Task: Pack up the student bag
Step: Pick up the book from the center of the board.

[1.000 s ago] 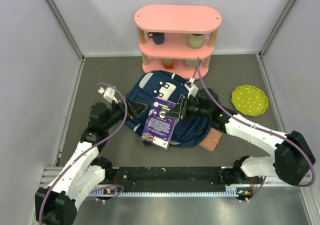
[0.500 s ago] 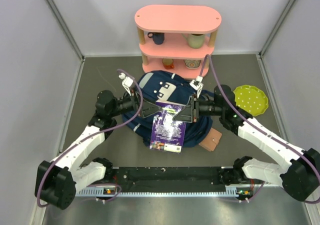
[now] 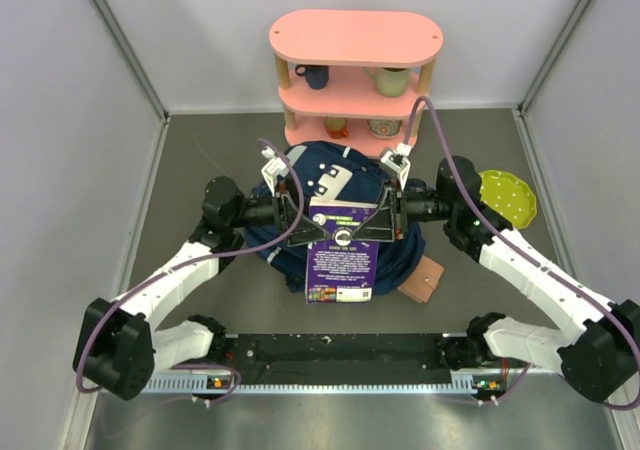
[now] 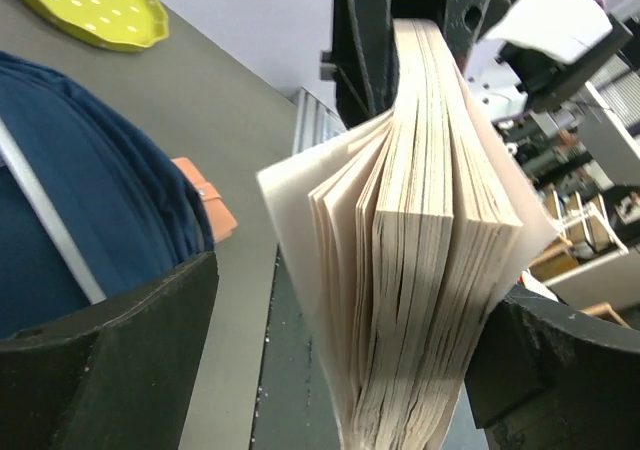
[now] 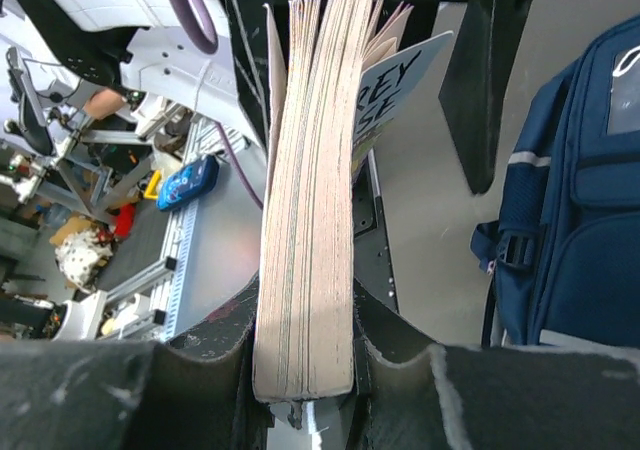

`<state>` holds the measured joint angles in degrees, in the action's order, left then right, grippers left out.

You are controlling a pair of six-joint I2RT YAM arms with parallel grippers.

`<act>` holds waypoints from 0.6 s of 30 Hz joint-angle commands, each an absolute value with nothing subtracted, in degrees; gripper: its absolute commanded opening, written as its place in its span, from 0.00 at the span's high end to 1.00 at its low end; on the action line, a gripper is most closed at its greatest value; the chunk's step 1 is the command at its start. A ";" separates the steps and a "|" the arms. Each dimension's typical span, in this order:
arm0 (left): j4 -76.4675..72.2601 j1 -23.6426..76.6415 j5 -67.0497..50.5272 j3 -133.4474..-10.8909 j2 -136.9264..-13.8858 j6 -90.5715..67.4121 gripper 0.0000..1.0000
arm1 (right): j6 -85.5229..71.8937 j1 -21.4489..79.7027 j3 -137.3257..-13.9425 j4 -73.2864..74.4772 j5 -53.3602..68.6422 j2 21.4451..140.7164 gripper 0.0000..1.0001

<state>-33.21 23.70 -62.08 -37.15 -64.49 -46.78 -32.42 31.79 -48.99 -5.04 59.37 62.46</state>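
A thick book with a purple cover hangs over the student bag, a navy backpack lying flat on the table. My right gripper is shut on the book's right edge. In the right wrist view the page block is clamped between both fingers of the right gripper. My left gripper is open at the book's left edge. In the left wrist view the fanned pages stand between the wide jaws of the left gripper, close to the right finger and apart from the left finger.
A pink three-tier shelf with mugs and bowls stands behind the bag. A green dotted plate lies at the right. A small orange-brown case lies by the bag's right front corner. Grey walls enclose the table.
The left arm has swung in from the left until its open jaws straddle the book. The right gripper has turned the book square and carried it slightly rightward and up.
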 commanded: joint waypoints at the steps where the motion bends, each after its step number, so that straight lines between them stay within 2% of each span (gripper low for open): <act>1: -38.32 26.01 -67.41 -39.90 -66.18 -46.67 0.07 | -28.39 30.94 -54.57 -6.86 61.61 63.89 1.00; 2: -38.41 26.45 -67.50 -39.82 -66.18 -46.76 0.12 | -28.04 30.94 -54.84 -6.25 61.18 64.24 1.00; 3: -38.93 26.72 -67.41 -39.81 -66.18 -46.84 0.29 | -27.60 30.85 -55.10 -5.81 60.91 64.68 1.00; 5: -38.50 26.72 -66.54 -40.08 -66.09 -46.58 0.51 | -27.68 30.76 -55.37 -5.45 60.04 65.56 1.00; 6: -37.45 26.72 -66.19 -40.17 -65.92 -46.23 0.80 | -27.77 30.59 -55.28 -5.10 58.12 65.74 1.00; 8: -35.34 26.72 -64.43 -40.60 -65.83 -44.74 1.00 | -28.21 30.24 -54.85 -4.22 55.30 65.66 0.99; 9: -32.98 26.72 -61.55 -40.78 -65.66 -44.13 1.00 | -28.47 30.06 -54.76 -3.44 50.24 65.57 0.94; 10: -31.92 26.72 -59.78 -40.78 -65.39 -43.43 1.00 | -28.39 29.71 -54.84 -0.21 46.71 65.39 0.76; 12: -29.54 26.63 -52.87 -40.69 -64.78 -42.72 1.00 | -28.82 29.45 -54.84 5.51 34.01 64.52 0.54; 13: -28.40 26.54 -50.56 -40.35 -64.34 -42.89 1.00 | -29.96 29.44 -53.71 9.54 29.49 63.82 0.28; 15: -27.34 26.54 -44.50 -39.90 -62.50 -43.41 1.00 | -33.90 29.09 -50.64 9.58 22.10 60.40 0.17; 16: -25.16 26.54 -36.64 -39.38 -61.71 -44.03 1.00 | -35.14 29.00 -47.41 9.67 20.32 58.81 0.12; 18: -24.43 26.54 -29.04 -38.33 -58.63 -45.69 1.00 | -39.17 29.00 -44.05 8.71 17.68 55.65 0.11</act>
<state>-24.51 26.65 -48.51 -38.30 -64.90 -44.40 -32.16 29.69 -49.10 6.31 32.01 62.70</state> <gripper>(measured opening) 0.266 0.876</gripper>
